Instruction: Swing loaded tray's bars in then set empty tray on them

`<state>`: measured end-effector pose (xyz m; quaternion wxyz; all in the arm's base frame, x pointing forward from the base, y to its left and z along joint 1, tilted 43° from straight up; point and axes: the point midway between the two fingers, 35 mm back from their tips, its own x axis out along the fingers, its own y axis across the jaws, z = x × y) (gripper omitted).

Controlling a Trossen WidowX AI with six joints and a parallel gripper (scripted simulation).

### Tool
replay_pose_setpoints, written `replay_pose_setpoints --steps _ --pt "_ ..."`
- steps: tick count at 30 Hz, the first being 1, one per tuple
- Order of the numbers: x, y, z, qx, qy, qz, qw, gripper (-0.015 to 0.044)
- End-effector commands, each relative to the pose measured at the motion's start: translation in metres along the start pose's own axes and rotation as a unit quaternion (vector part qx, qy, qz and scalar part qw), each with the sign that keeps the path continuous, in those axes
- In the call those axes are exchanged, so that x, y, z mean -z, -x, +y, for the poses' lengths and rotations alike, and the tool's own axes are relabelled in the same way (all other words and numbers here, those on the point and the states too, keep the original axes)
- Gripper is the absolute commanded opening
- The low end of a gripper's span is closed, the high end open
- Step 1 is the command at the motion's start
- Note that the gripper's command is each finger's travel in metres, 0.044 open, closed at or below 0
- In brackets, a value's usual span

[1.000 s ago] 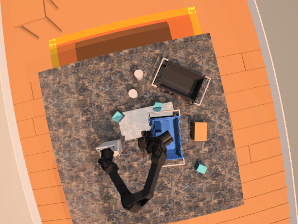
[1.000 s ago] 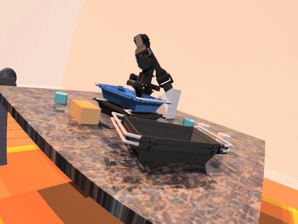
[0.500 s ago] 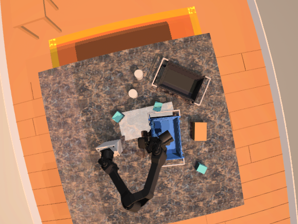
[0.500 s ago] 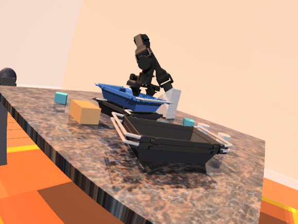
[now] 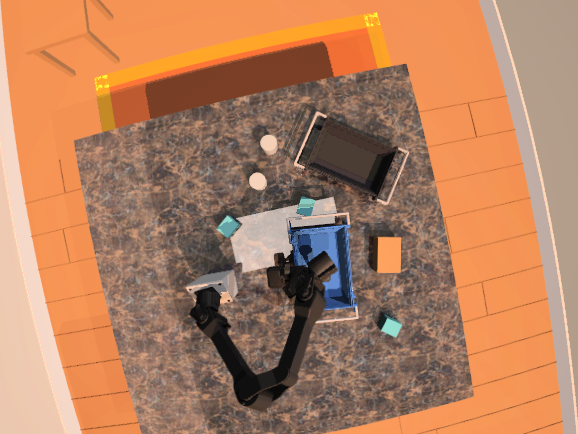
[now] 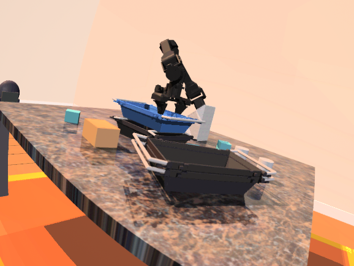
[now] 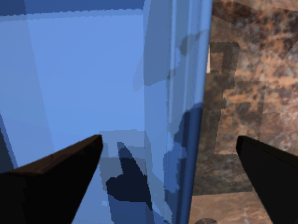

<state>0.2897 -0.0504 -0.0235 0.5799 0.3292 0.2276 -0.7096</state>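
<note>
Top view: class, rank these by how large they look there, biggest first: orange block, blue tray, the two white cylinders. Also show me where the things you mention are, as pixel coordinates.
1. Blue tray (image 5: 336,250) (image 6: 141,116) (image 7: 75,75)
2. Orange block (image 5: 389,255) (image 6: 107,136)
3. The two white cylinders (image 5: 269,144) (image 5: 257,181): too alike to rank against each other.

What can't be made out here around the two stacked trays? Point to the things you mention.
- Load in the lower black tray (image 6: 131,130): hidden by the blue tray (image 5: 327,250) (image 6: 144,117) (image 7: 75,75) in top and exterior.
- Lower tray's swung-in bars: blue tray covers them, exterior.
- Blue tray's far end: cut off by the wrist picture's edge.
</note>
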Motion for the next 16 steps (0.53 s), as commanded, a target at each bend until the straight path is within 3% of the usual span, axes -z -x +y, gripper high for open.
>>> replay_pose_setpoints --steps 1,10,16 --pt "0.003 0.026 0.005 -0.007 -0.004 0.007 1.000 0.0440" --pt "0.000 0.094 0.001 -0.006 -0.001 0.006 1.000 0.0440" --pt "0.000 0.097 -0.008 -0.006 0.000 0.005 1.000 0.0440"
